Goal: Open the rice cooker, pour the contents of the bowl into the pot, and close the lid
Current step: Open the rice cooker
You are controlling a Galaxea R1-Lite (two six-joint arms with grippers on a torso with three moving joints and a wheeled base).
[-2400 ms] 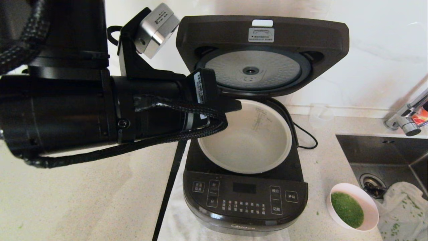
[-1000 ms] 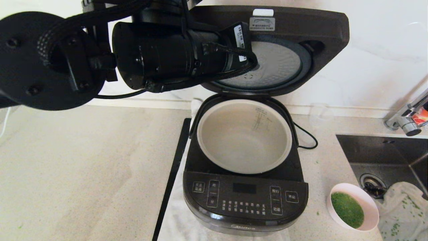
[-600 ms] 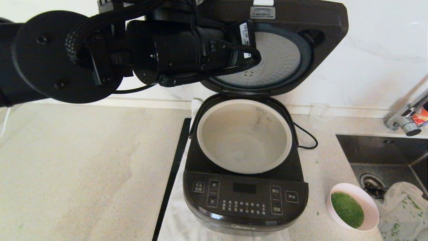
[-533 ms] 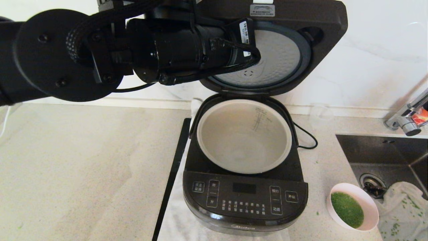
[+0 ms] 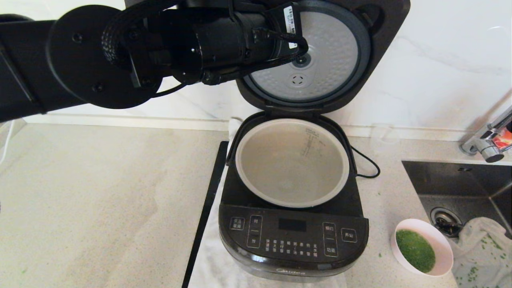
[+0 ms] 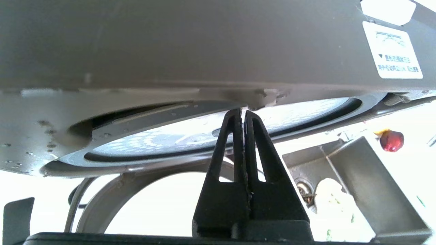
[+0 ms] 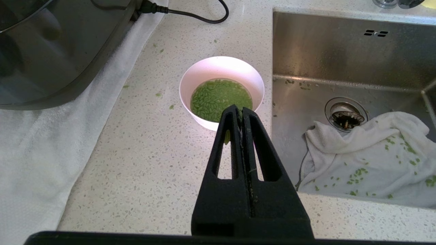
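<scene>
While lid (image 5: 320,52) stands open, left end effector (image 6: 243,112) clenched under it, right end effector (image 7: 240,110) clenched nr bowl (image 7: 221,73)

The rice cooker (image 5: 293,236) is shiny black with white labels. Its lid (image 5: 320,60) has a silver plate with little dots. The pot (image 5: 292,162) is pale grey. The white bowl (image 7: 221,90) holds bright green bits (image 7: 220,99). The countertop (image 5: 100,200) is speckled beige.

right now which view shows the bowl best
The right wrist view: the bowl sits centred, its green contents plainly visible. The head view shows it small, near the bottom right corner. The left wrist view does not show it.
</scene>
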